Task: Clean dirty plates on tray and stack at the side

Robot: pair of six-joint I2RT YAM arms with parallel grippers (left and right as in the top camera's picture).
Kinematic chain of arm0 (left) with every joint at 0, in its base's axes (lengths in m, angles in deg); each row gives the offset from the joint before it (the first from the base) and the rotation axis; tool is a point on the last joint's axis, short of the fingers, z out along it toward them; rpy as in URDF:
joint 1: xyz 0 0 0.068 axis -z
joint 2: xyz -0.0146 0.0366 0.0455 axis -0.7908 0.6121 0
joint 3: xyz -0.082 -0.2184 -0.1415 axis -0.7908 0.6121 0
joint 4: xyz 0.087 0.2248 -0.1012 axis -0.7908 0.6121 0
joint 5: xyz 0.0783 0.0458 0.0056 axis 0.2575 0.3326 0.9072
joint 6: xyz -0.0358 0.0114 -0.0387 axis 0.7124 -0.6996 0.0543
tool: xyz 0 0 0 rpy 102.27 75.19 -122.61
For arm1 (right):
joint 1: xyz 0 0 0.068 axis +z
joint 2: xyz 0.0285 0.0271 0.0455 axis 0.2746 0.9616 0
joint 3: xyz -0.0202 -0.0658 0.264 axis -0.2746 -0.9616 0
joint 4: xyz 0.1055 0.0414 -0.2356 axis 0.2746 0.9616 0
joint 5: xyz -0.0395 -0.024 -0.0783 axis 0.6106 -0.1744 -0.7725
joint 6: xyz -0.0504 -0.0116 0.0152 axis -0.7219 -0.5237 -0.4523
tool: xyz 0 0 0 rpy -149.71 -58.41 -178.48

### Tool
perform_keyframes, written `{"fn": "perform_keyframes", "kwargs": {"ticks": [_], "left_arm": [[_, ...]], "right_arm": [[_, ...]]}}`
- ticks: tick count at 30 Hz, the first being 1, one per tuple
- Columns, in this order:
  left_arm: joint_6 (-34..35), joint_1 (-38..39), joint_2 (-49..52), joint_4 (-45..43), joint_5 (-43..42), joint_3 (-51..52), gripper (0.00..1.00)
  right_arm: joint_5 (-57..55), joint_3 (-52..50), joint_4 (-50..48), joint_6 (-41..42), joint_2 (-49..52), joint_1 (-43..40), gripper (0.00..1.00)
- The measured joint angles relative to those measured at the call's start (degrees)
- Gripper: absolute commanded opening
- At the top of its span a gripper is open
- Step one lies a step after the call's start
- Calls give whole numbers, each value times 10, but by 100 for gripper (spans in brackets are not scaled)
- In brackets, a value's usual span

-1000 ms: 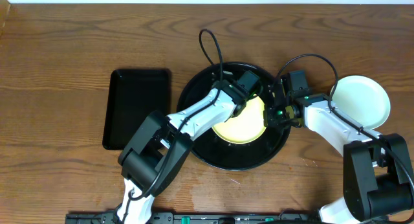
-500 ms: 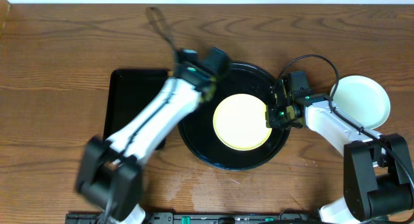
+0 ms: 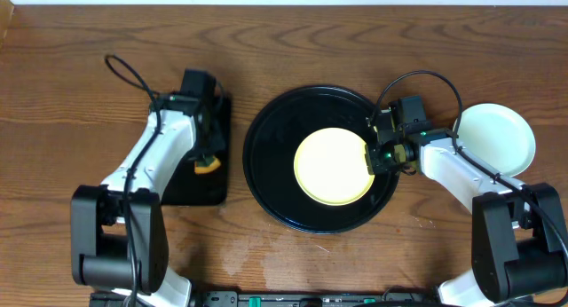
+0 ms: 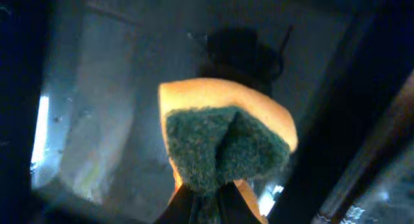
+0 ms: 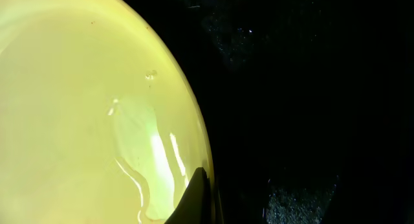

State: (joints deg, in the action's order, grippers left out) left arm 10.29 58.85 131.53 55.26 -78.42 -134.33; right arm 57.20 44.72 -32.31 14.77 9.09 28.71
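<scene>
The yellow plate [image 3: 334,166] lay flat in the round tray [image 3: 269,138], toward its right half. A broad crescent of bare black showed on the plate's left and only a thin strip on its right. My right wrist view showed the plate's face [image 5: 84,107] glossy with shining streaks, cut off at the left and bottom of the picture.

My right tool [image 3: 374,157] sat at the plate's right edge, inside the tray's rim. The wrist view showed only one of its fingers [image 5: 196,198], a dark tip lying over the plate's rim. I could not tell whether the closed tool was pinching that rim.

Right of the round tray and apart from it, a pale plate [image 3: 497,137] rested on the surface [image 3: 89,59], with my right arm crossing its lower left edge. I could not tell whether it was one plate or several.

My left tool [image 3: 207,156] was well apart from the round tray, over the right part of the rectangular tray [image 3: 197,188], pinching a sponge [image 3: 208,164]. Overhead gave only an orange speck of it under the arm. The left wrist view showed it fully [image 4: 226,143]: orange, with its green scouring face folded at the pinch, above the tray's dark glossy floor. Whether it touched that floor I could not tell.

Bare wood showed between the two trays and along the far side.
</scene>
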Motion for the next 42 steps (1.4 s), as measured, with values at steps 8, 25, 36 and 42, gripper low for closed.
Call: {"fn": "perform_keyframes", "kwargs": {"ticks": [8,25,36,42], "left_arm": [[-30,-19,-4,4,-47,16,66],[-40,-15,-92,7,-208,-5,85],[-40,-15,-92,6,-208,-5,85],[-40,-15,-92,6,-208,-5,86]], "right_arm": [[4,-1,-4,-5,2,0,8],[-87,2,44,32,-83,23,1],[-215,12,56,33,-163,123,1],[-208,12,43,38,-115,123,1]]}}
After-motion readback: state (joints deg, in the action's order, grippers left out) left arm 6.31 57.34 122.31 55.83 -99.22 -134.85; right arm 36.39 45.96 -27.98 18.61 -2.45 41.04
